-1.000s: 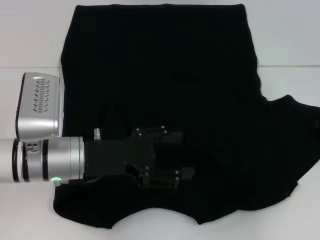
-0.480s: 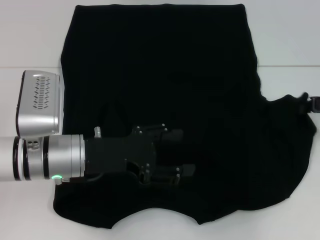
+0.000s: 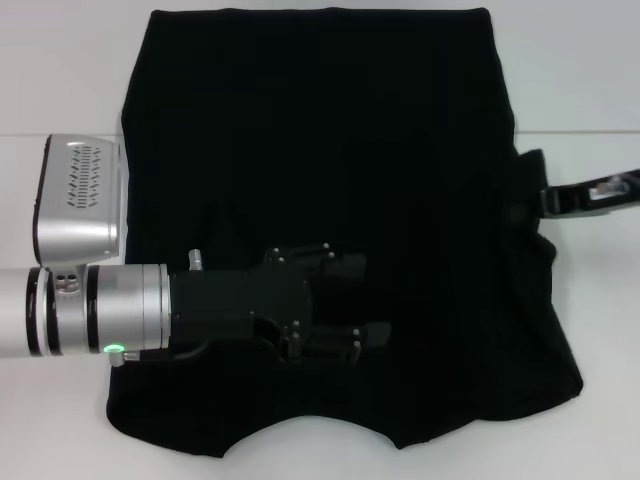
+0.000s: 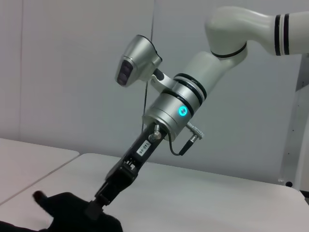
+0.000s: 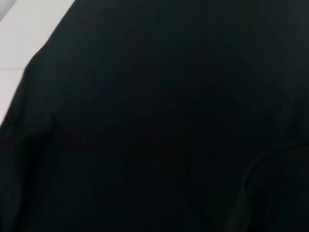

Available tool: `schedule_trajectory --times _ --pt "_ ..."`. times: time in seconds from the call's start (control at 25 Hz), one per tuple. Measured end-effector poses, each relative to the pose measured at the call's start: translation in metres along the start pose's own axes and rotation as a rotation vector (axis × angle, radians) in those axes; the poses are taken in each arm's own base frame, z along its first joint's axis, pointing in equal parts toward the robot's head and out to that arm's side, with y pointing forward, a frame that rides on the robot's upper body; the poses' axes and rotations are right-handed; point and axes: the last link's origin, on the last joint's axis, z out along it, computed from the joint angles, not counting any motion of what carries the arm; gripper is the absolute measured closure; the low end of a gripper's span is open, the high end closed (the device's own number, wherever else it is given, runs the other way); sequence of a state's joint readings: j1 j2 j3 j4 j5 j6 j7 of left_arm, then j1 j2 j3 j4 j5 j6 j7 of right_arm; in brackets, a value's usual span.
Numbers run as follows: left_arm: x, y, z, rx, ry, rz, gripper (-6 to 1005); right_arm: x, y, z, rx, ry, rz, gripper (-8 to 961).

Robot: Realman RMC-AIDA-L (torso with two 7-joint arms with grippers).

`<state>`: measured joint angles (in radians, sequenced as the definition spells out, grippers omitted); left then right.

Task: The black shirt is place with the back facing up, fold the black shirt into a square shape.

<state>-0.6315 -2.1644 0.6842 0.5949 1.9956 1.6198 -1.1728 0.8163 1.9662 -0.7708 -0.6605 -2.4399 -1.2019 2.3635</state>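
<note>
one soft thing is all we are handling here: the black shirt, lying spread across the white counter and covering most of it. nearest to us, its curved lower edge is resting flat, and just above that edge our left claw is hovering well above the cloth, its fingers standing apart and gripping nothing that we can make out.

we are judging the shirt light, limp and easily dragged; it is likely to sag and crease wherever it is lifted, so we are favouring a pinch at a hem or sleeve edge, not the middle of the cloth.

farther out, on our right side, the right claw is reaching in from the counter's edge and clenching the sleeve edge, which is bunching into a ridge there. the left wrist view is showing the same claw pinching a raised hump of black cloth. the right wrist view is filling with dark fabric.

beyond, the shirt's far edge is lying straight and flat. the counter is looking smooth and pale, so we are expecting the cloth to slide on it readily. a plain grey wall is standing behind.
</note>
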Motion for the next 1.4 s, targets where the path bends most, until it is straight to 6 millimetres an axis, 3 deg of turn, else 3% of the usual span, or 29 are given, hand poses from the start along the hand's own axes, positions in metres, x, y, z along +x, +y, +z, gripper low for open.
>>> schedule_trajectory --times 0.48,0.88,1.04,1.24,1.4 --pt "0.001 -0.003 -0.003 0.024 0.006 -0.014 154 -0.026 0.032 0.025 -0.019 -0.057 -0.028 869" --pt "-0.001 -0.01 -0.014 0.078 0.012 -0.075 153 -0.038 0.042 0.022 -0.089 -0.124 -0.064 586" --pt "-0.007 -0.011 -0.031 0.12 -0.01 -0.165 153 -0.026 0.047 0.022 -0.192 -0.176 -0.105 421" --pt "-0.028 -0.006 -0.07 0.205 -0.108 -0.274 153 -0.008 0.059 0.032 -0.273 -0.241 -0.174 179" --pt "-0.044 0.004 -0.102 0.277 -0.178 -0.311 153 -0.002 0.067 0.041 -0.289 -0.252 -0.216 123"
